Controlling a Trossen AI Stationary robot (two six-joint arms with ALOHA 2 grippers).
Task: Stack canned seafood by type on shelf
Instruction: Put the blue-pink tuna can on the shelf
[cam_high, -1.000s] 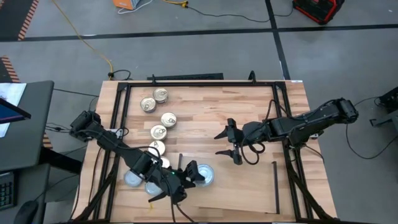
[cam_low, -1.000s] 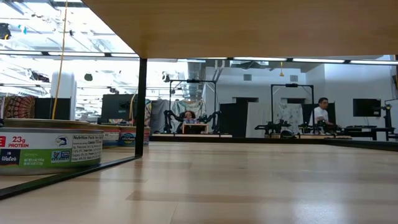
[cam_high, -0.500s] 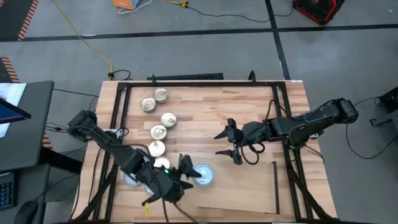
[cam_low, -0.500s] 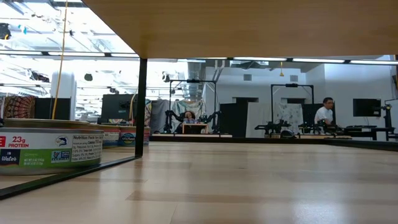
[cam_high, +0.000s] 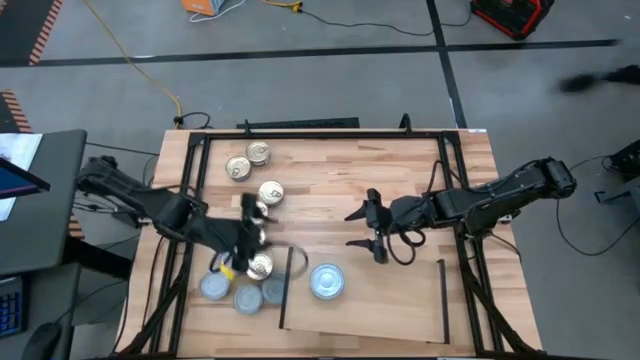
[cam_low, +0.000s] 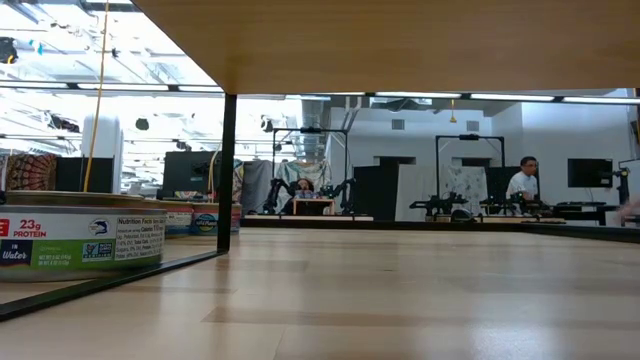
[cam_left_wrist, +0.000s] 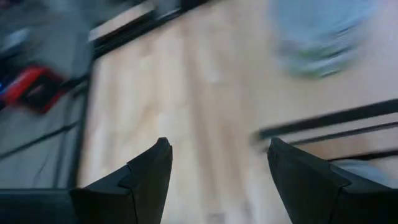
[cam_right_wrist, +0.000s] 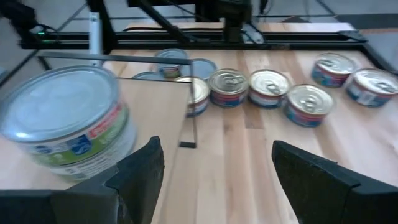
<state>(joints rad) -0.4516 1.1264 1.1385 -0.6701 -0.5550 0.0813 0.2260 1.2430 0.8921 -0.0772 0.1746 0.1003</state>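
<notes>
On table's front part: pale shelf board (cam_high: 380, 310), long axis left-right, black strips at short ends. Room behind: grey floor, far robot rigs, person (cam_low: 520, 180) standing. Right gripper (cam_high: 364, 232) above table centre, fingers spread wide, empty. Left gripper (cam_high: 255, 225) blurred over gold tins, fingers apart, nothing held. Tins (cam_high: 258, 190) flat, lids up, gold row running diagonally; silvery-blue tin (cam_high: 327, 281) on shelf, three more (cam_high: 245, 295) beside left strip.
</notes>
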